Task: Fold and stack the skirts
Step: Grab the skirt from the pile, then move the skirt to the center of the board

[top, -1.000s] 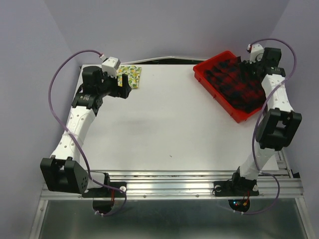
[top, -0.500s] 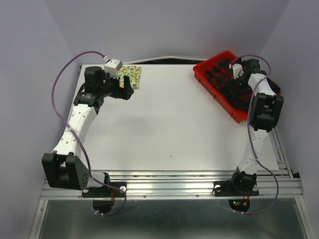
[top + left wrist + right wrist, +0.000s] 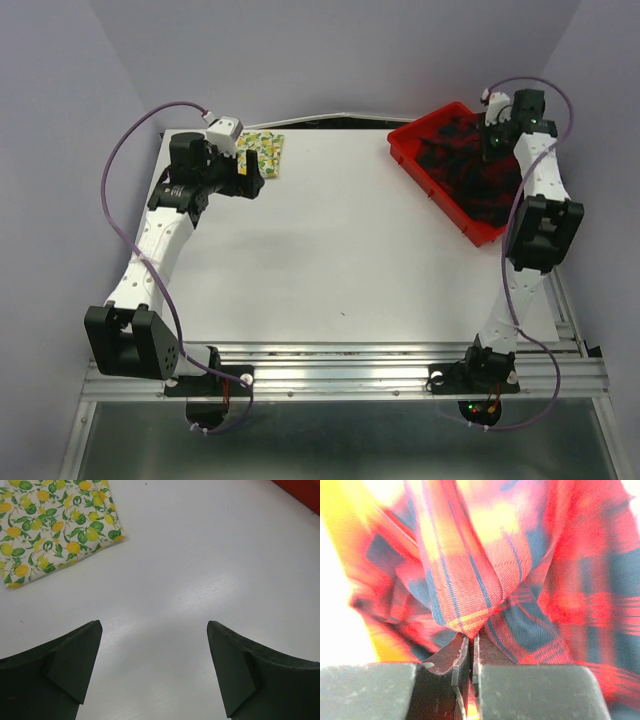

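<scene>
The red-and-black plaid skirt lies bunched in the red tray at the back right. My right gripper is shut on a pinched fold of that plaid skirt, which fills the right wrist view. The lemon-print skirt lies folded flat at the back left of the table; the left wrist view has the same lemon-print skirt at its upper left. My left gripper hovers open over bare table just in front of it, with nothing between its fingers.
The white table spreads between the two arms. The red tray sits at an angle near the table's right edge, close to the right arm's upper links. Purple walls stand behind and to both sides.
My right gripper has dipped into the tray, shut on the plaid skirt and risen a little toward the back. The left arm has stayed still and open.
</scene>
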Action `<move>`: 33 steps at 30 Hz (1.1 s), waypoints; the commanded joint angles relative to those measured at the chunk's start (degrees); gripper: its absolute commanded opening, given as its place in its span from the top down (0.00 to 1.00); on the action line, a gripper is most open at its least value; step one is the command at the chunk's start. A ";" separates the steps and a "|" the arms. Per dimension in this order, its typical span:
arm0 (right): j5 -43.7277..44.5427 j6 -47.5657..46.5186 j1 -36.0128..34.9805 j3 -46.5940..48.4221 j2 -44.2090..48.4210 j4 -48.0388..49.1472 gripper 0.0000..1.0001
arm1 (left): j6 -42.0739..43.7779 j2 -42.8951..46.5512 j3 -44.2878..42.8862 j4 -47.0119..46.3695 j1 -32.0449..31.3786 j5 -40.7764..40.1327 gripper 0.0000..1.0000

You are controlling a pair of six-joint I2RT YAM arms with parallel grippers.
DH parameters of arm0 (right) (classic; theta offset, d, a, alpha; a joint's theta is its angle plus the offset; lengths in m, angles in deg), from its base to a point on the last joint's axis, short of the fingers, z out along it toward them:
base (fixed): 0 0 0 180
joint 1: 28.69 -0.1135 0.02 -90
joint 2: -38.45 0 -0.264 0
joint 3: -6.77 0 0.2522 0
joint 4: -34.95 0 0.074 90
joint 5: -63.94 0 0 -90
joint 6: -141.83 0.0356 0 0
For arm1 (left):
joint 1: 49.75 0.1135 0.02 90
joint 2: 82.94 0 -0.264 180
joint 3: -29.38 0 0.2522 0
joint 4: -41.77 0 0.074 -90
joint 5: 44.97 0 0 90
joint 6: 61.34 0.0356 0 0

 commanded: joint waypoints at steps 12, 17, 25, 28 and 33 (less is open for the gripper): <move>-36.96 55.18 0.34 5.53 32.55 33.27 0.99 | 0.70 -1.74 -12.84 1.48 4.48 4.59 0.03; -39.97 68.39 -4.66 2.26 35.02 54.04 0.99 | -1.06 0.81 -11.71 -0.80 6.06 10.83 0.04; -35.93 55.95 -22.23 0.26 33.27 45.02 0.99 | -2.47 6.70 -6.26 -5.38 9.14 18.05 0.04; -35.13 47.87 -26.99 -12.56 34.67 44.64 0.99 | -0.36 6.35 -5.73 -3.62 9.05 18.41 0.05; -28.66 21.62 -37.17 -21.27 32.39 27.00 0.99 | 4.82 7.13 -3.36 -1.42 9.40 19.63 0.03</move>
